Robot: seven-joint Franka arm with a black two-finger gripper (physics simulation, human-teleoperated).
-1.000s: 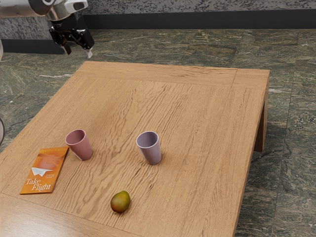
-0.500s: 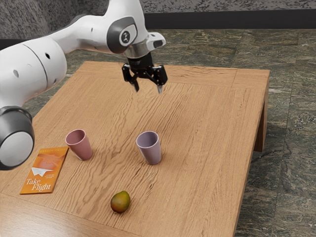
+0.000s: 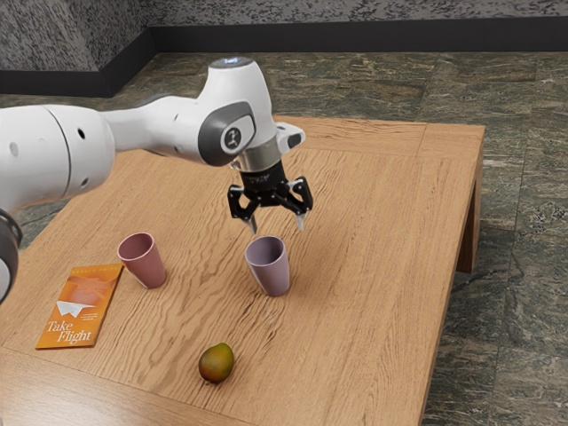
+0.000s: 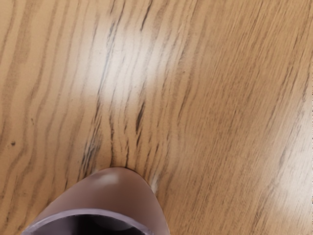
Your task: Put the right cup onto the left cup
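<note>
My gripper [image 3: 277, 227] is open in the exterior view, its two fingertips spread just above the rim of the purple cup, with nothing between them. The purple cup [image 3: 271, 273] stands upright on the table, the one farther to the exterior view's right. In the wrist view the purple cup [image 4: 115, 191] shows its outer wall, rim and dark inside at the lower edge. The pink cup [image 3: 145, 264] stands upright by itself toward the exterior view's left.
An orange book [image 3: 80, 306] lies flat beside the pink cup. A green-brown fruit [image 3: 216, 363] rests nearer the camera than both cups. The wooden table [image 3: 355, 266] has its far side edge at the exterior view's right.
My arm has swung in over the table from the exterior view's upper left, then come down and nearer to the purple cup. Both cups have stayed where they were.
</note>
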